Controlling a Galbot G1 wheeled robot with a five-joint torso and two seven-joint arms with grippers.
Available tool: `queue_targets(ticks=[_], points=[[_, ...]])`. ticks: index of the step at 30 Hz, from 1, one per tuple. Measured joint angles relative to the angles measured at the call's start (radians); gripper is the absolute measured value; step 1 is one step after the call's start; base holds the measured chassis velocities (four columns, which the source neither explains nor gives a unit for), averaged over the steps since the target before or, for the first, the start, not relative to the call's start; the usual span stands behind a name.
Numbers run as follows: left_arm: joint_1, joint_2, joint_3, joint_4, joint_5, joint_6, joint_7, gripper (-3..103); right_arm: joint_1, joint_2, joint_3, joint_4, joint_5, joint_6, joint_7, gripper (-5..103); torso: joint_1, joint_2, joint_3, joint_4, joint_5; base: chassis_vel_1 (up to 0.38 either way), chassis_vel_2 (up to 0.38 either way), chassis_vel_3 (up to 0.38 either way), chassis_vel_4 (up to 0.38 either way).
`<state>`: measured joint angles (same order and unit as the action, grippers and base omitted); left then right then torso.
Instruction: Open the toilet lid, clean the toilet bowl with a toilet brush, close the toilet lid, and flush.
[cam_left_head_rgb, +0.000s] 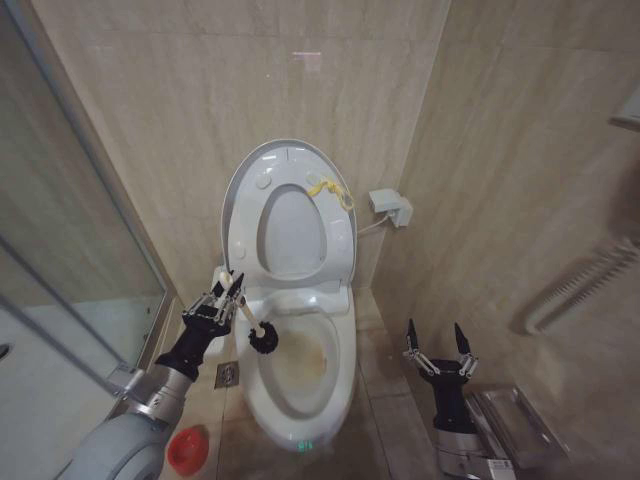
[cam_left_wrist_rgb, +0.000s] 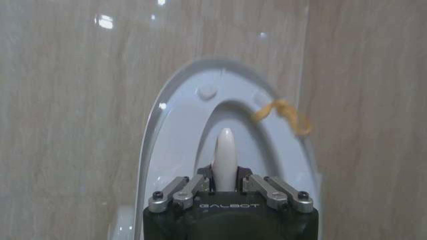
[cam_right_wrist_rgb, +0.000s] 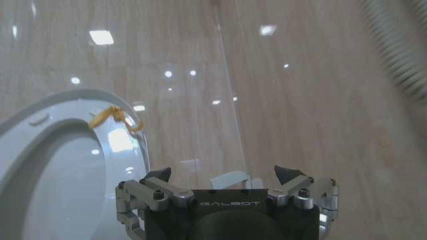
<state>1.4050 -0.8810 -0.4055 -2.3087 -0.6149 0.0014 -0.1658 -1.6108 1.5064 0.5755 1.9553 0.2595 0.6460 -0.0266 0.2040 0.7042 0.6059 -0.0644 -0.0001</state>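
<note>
Lid's up and we're into the scrub! The toilet lid (cam_left_head_rgb: 285, 165) leans upright against the wall at centre frame, yellow strap (cam_left_head_rgb: 333, 192) dangling off its top right edge, which leaves the toilet bowl (cam_left_head_rgb: 300, 375) below wide open for the job. The left gripper (cam_left_head_rgb: 228, 297), just left of centre, has its fingers pinching the white handle of the toilet brush (cam_left_head_rgb: 252, 327). That brush runs on a diagonal, handle end up and to the left, dark head (cam_left_head_rgb: 264, 341) pointing down and right, right over the bowl's left rim, an angle that looks chosen to reach the yellowish-brown staining (cam_left_head_rgb: 312, 362) inside. In the left wrist view the handle tip (cam_left_wrist_rgb: 225, 157) pokes up between the closed-in fingers. Over in the lower right, the right gripper (cam_left_head_rgb: 440, 348) waits beside the bowl, fingers spread wide and holding nothing. A red holder (cam_left_head_rgb: 187, 450) sits on the floor, lower left.
</note>
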Motion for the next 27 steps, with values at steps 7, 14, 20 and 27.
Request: queue_targets(ticks=[7, 14, 20, 27], points=[[-0.057, 0.024, 0.075, 0.092, -0.001, -0.068, 0.104, 22, -0.001, 0.007, 0.013, -0.003, -0.004, 0.001, 0.000, 100, 0.000, 0.000, 0.000, 0.0010, -0.0002, -0.085, 0.107, 0.061, -0.056], [-0.182, 0.107, 0.226, 0.248, -0.041, -0.236, 0.447, 22, -0.016, 0.007, 0.032, 0.004, -0.003, 0.003, 0.001, 100, -0.002, 0.001, -0.001, 0.0004, 0.0001, 0.019, -0.033, -0.019, 0.026], [-0.323, 0.160, 0.344, 0.382, -0.055, -0.336, 0.692, 22, -0.013, 0.008, 0.034, 0.008, -0.001, 0.003, 0.001, 100, -0.001, 0.000, 0.000, 0.0001, 0.0000, 0.000, 0.000, 0.000, 0.000], [-0.401, 0.192, 0.429, 0.502, -0.024, -0.362, 0.733, 22, 0.023, 0.005, 0.025, -0.014, 0.005, 0.002, 0.001, 100, -0.001, 0.000, 0.000, 0.0004, -0.0001, 0.000, 0.000, 0.000, 0.000]])
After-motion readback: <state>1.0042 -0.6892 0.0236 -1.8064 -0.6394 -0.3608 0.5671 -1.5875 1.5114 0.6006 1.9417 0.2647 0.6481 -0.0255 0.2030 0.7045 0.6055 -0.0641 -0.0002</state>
